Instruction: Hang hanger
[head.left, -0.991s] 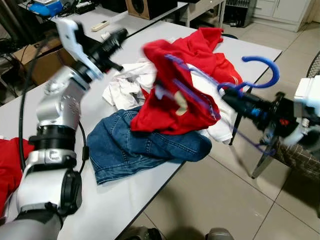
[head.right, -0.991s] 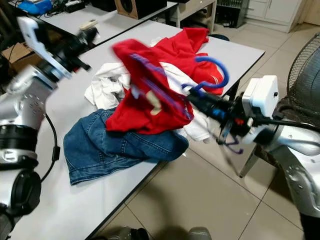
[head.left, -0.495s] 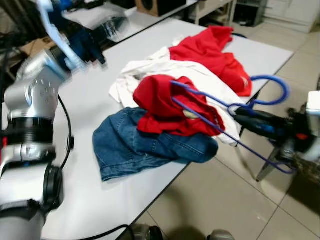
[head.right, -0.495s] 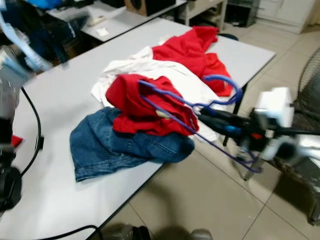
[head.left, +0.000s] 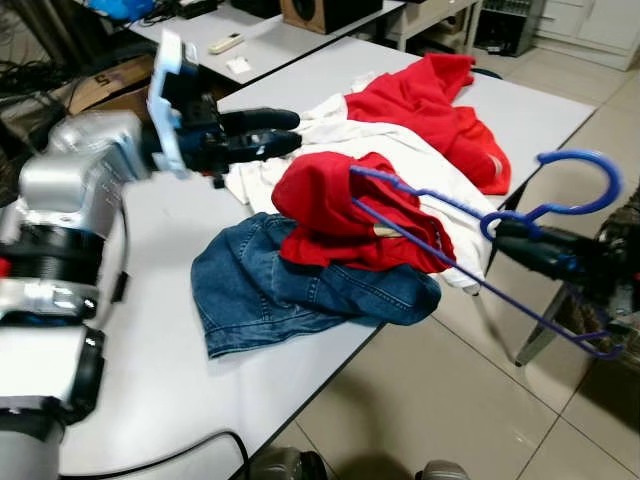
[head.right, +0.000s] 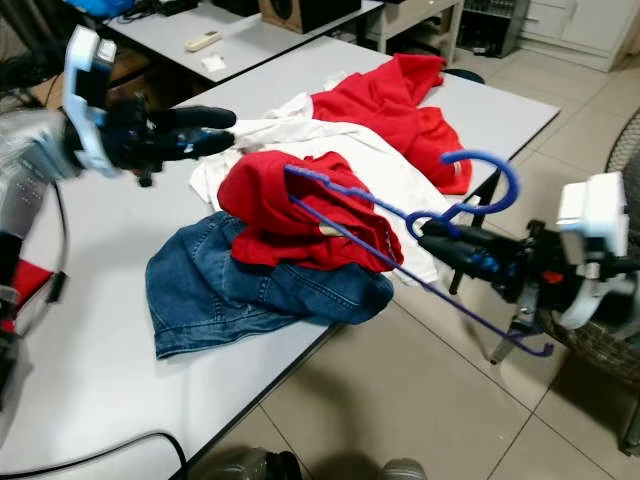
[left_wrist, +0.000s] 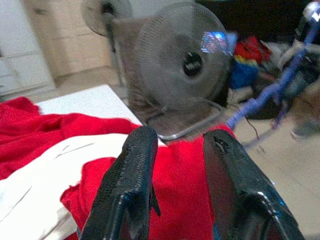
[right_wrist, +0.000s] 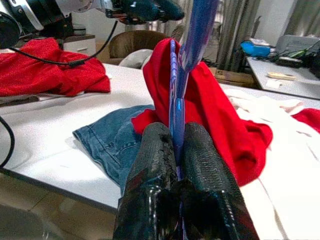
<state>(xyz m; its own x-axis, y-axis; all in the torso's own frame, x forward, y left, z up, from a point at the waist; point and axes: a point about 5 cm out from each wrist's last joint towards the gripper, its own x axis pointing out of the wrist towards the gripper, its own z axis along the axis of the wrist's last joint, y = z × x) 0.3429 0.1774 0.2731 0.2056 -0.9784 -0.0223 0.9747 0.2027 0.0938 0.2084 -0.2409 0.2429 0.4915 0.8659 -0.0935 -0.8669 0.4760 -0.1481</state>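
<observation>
A blue wire hanger (head.left: 470, 215) juts off the table's right side, its hook (head.left: 575, 180) up in the air. My right gripper (head.right: 440, 240) is shut on the hanger neck just below the hook. A red garment (head.left: 340, 215) is draped over the hanger's far end and rests on the clothes pile. In the right wrist view the blue hanger (right_wrist: 182, 75) runs up from between the fingers (right_wrist: 152, 165) into the red garment (right_wrist: 210, 105). My left gripper (head.left: 280, 135) hovers open above the white cloth (head.left: 400, 160), just left of the red garment.
Blue jeans (head.left: 290, 290) lie under the red garment on the grey table (head.left: 190, 390). Another red garment (head.left: 430, 100) lies at the far end. A fan (left_wrist: 185, 65) stands on the tiled floor (head.left: 440, 400) to the right, beyond the table edge.
My left gripper has swung down and right, from high at the far left to just beside the red garment. The right gripper with the hanger has shifted slightly right.
</observation>
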